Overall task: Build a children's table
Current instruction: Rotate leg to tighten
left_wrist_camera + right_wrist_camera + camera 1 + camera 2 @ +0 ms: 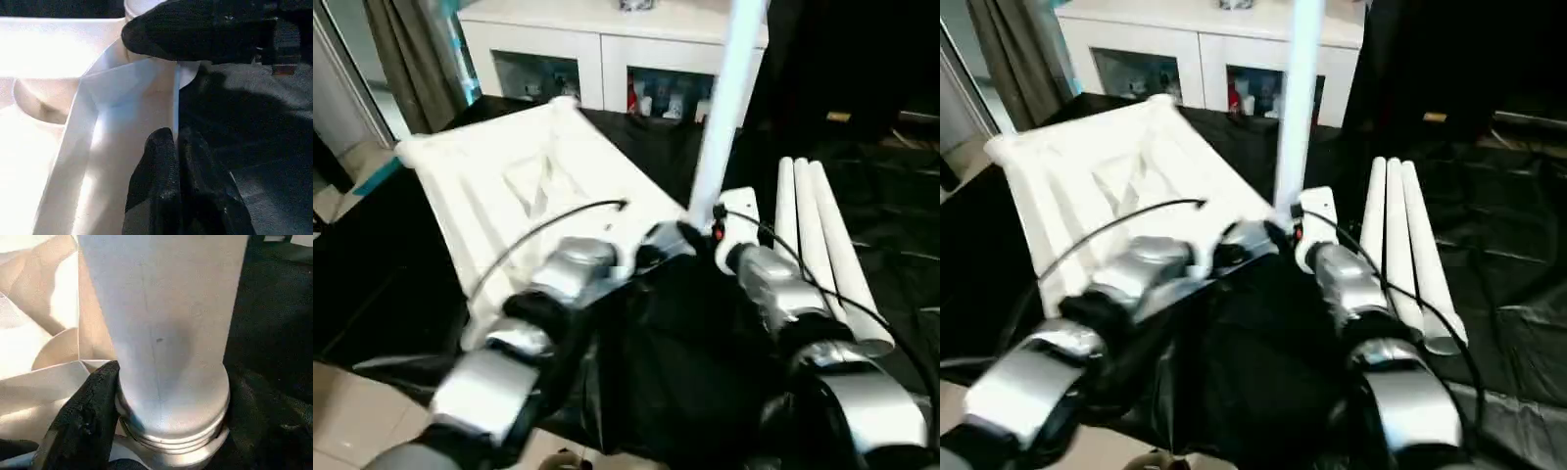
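The children's table top [509, 176] lies upside down on black cloth, white, with its ribbed underside up. One white leg [724, 98] stands upright in the near right corner socket [195, 458]. My right gripper [700, 235] is closed around the leg's base, and one black finger [93, 406] presses against the ringed end. My left gripper [175, 134] is shut on the thin rim of the table top [142, 98], right beside that corner. Three more legs [822, 245] lie side by side on the cloth to the right.
A white cabinet [607, 49] with glass-fronted shelves stands behind the table top, and a curtain [411, 59] hangs at the back left. Black cloth [685, 372] covers the work surface, with tiled floor [352, 421] at the near left.
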Robot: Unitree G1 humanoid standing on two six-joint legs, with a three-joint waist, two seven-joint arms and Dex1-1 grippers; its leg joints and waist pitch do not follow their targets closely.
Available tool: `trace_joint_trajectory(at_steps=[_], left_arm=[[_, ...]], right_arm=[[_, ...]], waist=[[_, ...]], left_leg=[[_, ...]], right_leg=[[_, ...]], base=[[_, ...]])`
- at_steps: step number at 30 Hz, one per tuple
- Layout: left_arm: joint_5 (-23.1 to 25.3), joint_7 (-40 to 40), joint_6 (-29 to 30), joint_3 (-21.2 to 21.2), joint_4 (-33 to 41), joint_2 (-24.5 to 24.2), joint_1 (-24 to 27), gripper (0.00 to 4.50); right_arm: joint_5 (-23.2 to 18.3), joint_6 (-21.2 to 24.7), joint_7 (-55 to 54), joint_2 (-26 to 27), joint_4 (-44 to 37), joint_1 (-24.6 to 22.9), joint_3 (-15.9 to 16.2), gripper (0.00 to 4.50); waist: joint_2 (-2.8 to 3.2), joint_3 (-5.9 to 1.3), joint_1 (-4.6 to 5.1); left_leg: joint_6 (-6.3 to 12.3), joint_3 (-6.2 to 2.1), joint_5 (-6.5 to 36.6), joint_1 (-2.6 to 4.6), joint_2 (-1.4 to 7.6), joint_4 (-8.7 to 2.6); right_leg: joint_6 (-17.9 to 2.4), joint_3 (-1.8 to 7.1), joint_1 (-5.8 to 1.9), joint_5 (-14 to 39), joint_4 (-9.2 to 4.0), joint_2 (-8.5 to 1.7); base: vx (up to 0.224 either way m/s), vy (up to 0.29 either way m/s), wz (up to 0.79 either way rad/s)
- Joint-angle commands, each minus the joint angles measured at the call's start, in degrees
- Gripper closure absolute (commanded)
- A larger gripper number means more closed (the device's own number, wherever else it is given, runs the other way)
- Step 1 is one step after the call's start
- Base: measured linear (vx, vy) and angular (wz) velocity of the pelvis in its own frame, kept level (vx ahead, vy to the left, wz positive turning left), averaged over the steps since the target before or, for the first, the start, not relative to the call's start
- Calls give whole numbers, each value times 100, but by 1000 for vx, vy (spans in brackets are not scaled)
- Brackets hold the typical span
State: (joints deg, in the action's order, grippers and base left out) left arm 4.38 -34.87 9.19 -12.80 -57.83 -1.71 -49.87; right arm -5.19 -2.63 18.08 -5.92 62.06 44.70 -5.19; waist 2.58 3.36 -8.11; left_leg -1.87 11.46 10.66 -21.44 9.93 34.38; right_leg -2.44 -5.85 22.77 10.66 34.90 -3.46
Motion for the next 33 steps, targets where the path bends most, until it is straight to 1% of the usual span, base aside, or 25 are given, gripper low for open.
trace_joint_trajectory(at_steps=[1, 2, 3, 7, 8, 9, 10, 12, 13, 15, 16, 17, 19, 20, 21, 23, 24, 25, 26, 27, 29, 30, 31, 32, 33], left_arm=[[203, 200, -223, -148, -14, -1, -26, 450], [172, 130, -285, -122, -62, 12, -23, 450], [163, 110, -307, -115, -74, 15, -23, 450], [241, 99, -625, -151, -241, 14, -91, 450], [239, 190, -921, -100, -313, 51, -142, 450], [217, 256, -971, -58, -340, 71, -168, 450], [97, 584, -1152, 156, -465, 166, -298, 450], [-45, 727, -1160, 333, -512, 221, -370, 405], [-175, 719, -1112, 465, -524, 257, -412, 393], [-268, 710, -1092, 559, -523, 283, -436, 387], [-411, 772, -1093, 721, -479, 297, -481, 362], [-411, 772, -1093, 721, -479, 297, -481, 356], [-433, 926, -1125, 834, -428, 166, -481, 351], [-458, 1055, -1075, 925, -313, -40, -435, 326], [-458, 1055, -1075, 925, -313, -40, -435, 326], [-346, 1246, -955, 1003, -57, -356, -289, 308], [-346, 1246, -955, 1003, -57, -356, -289, 304], [-188, 1535, -831, 1048, 183, -659, -143, 295], [48, 1967, -812, 1097, 479, -1030, 43, 270], [120, 2094, -833, 1112, 557, -1120, 96, 270], [560, 2708, -788, 1236, 1147, -1700, 515, 259], [708, 2922, -671, 1368, 1450, -1934, 746, 250], [708, 2922, -671, 1368, 1450, -1934, 746, 229], [806, 3038, -549, 1482, 1722, -2090, 944, 225], [911, 3156, -329, 1689, 2134, -2287, 1256, 225]], right_arm=[[-258, 82, 411, 358, 55, -145, -53, 105], [-84, -95, 225, 303, -12, -163, 33, 105], [-26, -152, 155, 283, -27, -169, 63, 98], [72, -417, -263, 115, -226, -249, 35, 89], [24, -497, -361, 36, -537, -396, -37, 89], [-19, -483, -364, 29, -664, -455, -81, 89], [-183, -407, -370, -1, -1271, -736, -251, 89], [-221, -362, -355, -7, -1665, -924, -290, 83], [-242, -319, -333, -8, -1885, -1024, -306, 83], [-250, -267, -315, -9, -2060, -1110, -307, 83], [-201, -74, -322, -30, -2542, -1352, -244, 83], [-201, -74, -322, -30, -2542, -1352, -244, 83], [-103, 392, -306, -92, -3097, -1648, -17, 83], [20, 874, -169, -177, -3488, -1855, 240, 83], [20, 874, -169, -177, -3488, -1855, 240, 83], [99, 1270, -34, -213, -3762, -1988, 439, 83], [99, 1270, -34, -213, -3762, -1988, 439, 83], [155, 1445, 33, -232, -3855, -2013, 553, 83], [221, 1643, 66, -251, -3932, -2011, 654, 83], [245, 1699, 70, -260, -3946, -2008, 680, 83], [413, 2063, 51, -315, -4071, -1971, 871, 83], [451, 2261, 17, -321, -4145, -1936, 938, 83], [451, 2261, 17, -321, -4145, -1936, 938, 83], [465, 2416, -7, -322, -4217, -1920, 982, 83], [606, 2627, -73, -354, -4275, -1876, 1088, 83]], waist=[[31, -435, 20], [16, -433, 25], [54, -435, 20], [43, -429, 40], [-13, -431, 56], [11, -427, 22], [-9, -423, 20], [1, -458, 33], [-2, -497, 28], [5, -496, 31], [-6, -478, 37], [-10, -481, 22], [-16, -468, 28], [-52, -449, 42], [-52, -449, 42], [-45, -445, 106], [-31, -440, 124], [-52, -434, 151], [-103, -430, 195], [-103, -430, 195], [-52, -436, 252], [-78, -428, 277], [-56, -424, 303], [-71, -425, 292], [-80, -424, 278]], left_leg=[[458, -233, 916, 75, 393, -355], [454, -241, 929, 73, 404, -360], [428, -251, 956, 76, 408, -362], [371, -248, 1060, 89, 401, -374], [364, -228, 1044, 95, 392, -369], [394, -228, 1027, 107, 386, -366], [454, -220, 985, 109, 387, -366], [531, -239, 795, 76, 396, -360], [633, -243, 569, 50, 401, -324], [680, -235, 515, 44, 398, -317], [772, -219, 516, 19, 371, -300], [819, -225, 497, 18, 368, -300], [844, -228, 493, 13, 360, -303], [856, -234, 473, 0, 353, -316], [856, -234, 473, 0, 353, -316], [748, -230, 611, 5, 341, -324], [708, -240, 652, 7, 354, -334], [649, -237, 707, 16, 359, -339], [613, -236, 706, 3, 373, -353], [613, -236, 706, 3, 373, -353], [461, -269, 743, 20, 419, -380], [385, -269, 773, 46, 432, -393], [358, -260, 691, 45, 431, -389], [296, -243, 741, 96, 441, -387], [287, -247, 706, 96, 450, -388]], right_leg=[[-996, 373, -315, 1112, -505, -664], [-1002, 365, -316, 1106, -499, -663], [-1015, 358, -310, 1121, -492, -664], [-1004, 360, -305, 1268, -515, -660], [-980, 371, -297, 1293, -521, -658], [-915, 376, -295, 1360, -529, -663], [-871, 386, -295, 1325, -533, -650], [-873, 385, -320, 1036, -469, -646], [-976, 380, -326, 601, -415, -659], [-1025, 378, -313, 491, -414, -647], [-1087, 366, -306, 411, -413, -641], [-1046, 363, -311, 435, -414, -646], [-978, 354, -325, 582, -437, -635], [-914, 349, -334, 684, -441, -610], [-914, 349, -334, 684, -441, -610], [-806, 340, -315, 1086, -483, -619], [-804, 341, -313, 1176, -485, -628], [-772, 344, -299, 1320, -493, -617], [-733, 346, -288, 1335, -489, -601], [-733, 346, -288, 1335, -489, -601], [-657, 361, -257, 1362, -437, -607], [-639, 371, -241, 1324, -434, -596], [-674, 381, -228, 1172, -421, -591], [-735, 394, -201, 1136, -423, -589], [-772, 400, -203, 1087, -411, -596]], base=[[0, 0, 0], [0, 0, 0], [0, 0, 0], [0, 0, 0], [0, 0, 0], [0, 0, 0], [0, 0, 0], [0, 0, 0], [0, 0, 0], [0, 0, 0], [0, 0, 0], [0, 0, 0], [0, 0, 0], [0, 0, 0], [0, 0, 0], [0, 0, 0], [0, 0, 0], [0, 0, 0], [0, 0, 0], [0, 0, 0], [0, 0, 0], [0, 0, 0], [0, 0, 0], [0, 0, 0], [0, 0, 0]])
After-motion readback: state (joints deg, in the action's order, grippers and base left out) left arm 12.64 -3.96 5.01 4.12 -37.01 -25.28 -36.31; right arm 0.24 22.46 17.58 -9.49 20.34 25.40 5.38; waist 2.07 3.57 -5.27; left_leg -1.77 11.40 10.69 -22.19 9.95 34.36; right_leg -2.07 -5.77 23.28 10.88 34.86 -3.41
